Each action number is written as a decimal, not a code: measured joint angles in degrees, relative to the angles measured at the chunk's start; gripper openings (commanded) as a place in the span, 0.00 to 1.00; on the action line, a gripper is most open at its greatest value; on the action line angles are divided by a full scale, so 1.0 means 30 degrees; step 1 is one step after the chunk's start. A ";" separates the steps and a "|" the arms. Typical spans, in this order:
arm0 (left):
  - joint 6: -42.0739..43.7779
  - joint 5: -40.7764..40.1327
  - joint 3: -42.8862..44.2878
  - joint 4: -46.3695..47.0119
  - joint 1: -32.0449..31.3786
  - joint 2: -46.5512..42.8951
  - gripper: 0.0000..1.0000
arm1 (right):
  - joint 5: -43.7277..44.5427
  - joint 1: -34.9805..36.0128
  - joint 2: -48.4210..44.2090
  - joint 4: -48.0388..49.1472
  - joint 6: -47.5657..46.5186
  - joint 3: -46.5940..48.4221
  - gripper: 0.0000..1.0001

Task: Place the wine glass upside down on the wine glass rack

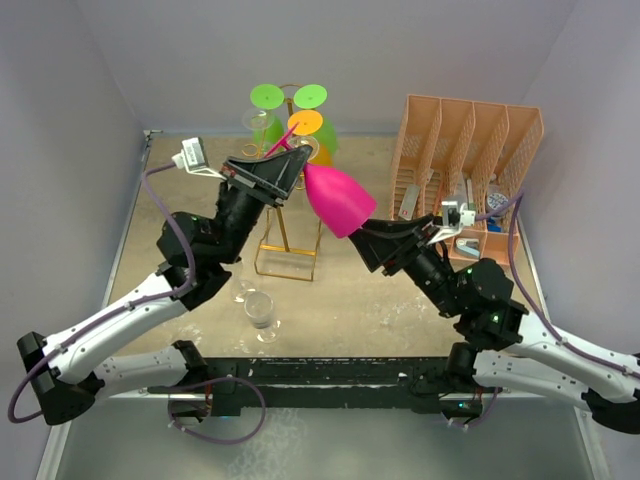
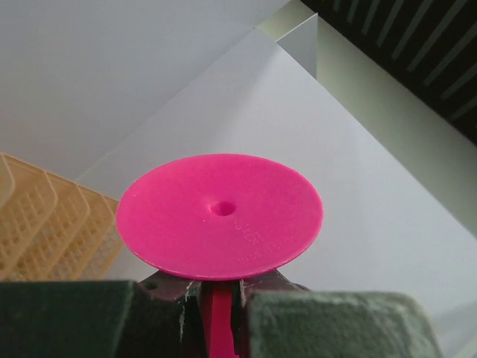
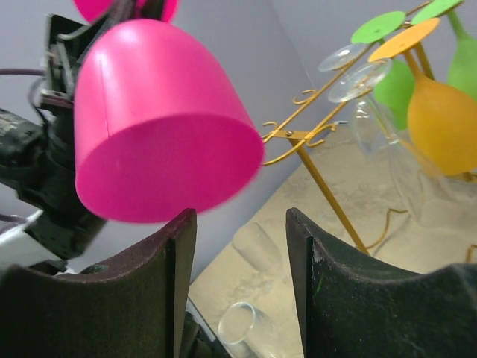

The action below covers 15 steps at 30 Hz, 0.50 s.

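Your left gripper [image 1: 292,155] [image 2: 216,298] was clamped on the stem of the pink wine glass [image 1: 338,200] [image 2: 220,216] [image 3: 160,127], just under the foot. You had the glass in the air at centre of the top view, tilted: foot to the upper left, bowl mouth to the lower right. It was not on the rack [image 1: 282,230] [image 3: 332,195]; the gold post stood just left of the bowl.

Your right gripper [image 1: 362,232] [image 3: 240,253] had its fingers spread, right by the bowl rim. In its wrist view the bowl sat above the gap, with no contact that I could see.

An orange glass [image 1: 305,122] [image 3: 443,119] and green glasses [image 1: 267,97] hung upside down on the rack, top centre. A clear glass [image 1: 260,310] stood on the table [image 1: 350,300] below centre. A peach organizer [image 1: 470,150] was at upper right.
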 measured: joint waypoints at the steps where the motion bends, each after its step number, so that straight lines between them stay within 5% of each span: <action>1: 0.0678 -0.0058 0.0313 -0.0379 0.0007 -0.0109 0.00 | 0.0321 0.0007 -0.0321 -0.0561 -0.0095 0.0000 0.54; 9: 0.7366 0.0474 0.2186 -0.3570 0.0007 -0.0576 0.00 | 0.3810 0.0007 -0.1078 -0.5195 0.1384 0.2200 0.53; 15: 1.1584 0.3774 0.2280 -0.5020 0.0007 -0.0393 0.00 | 0.4838 0.0007 -0.0780 -0.6222 0.2812 0.6033 0.53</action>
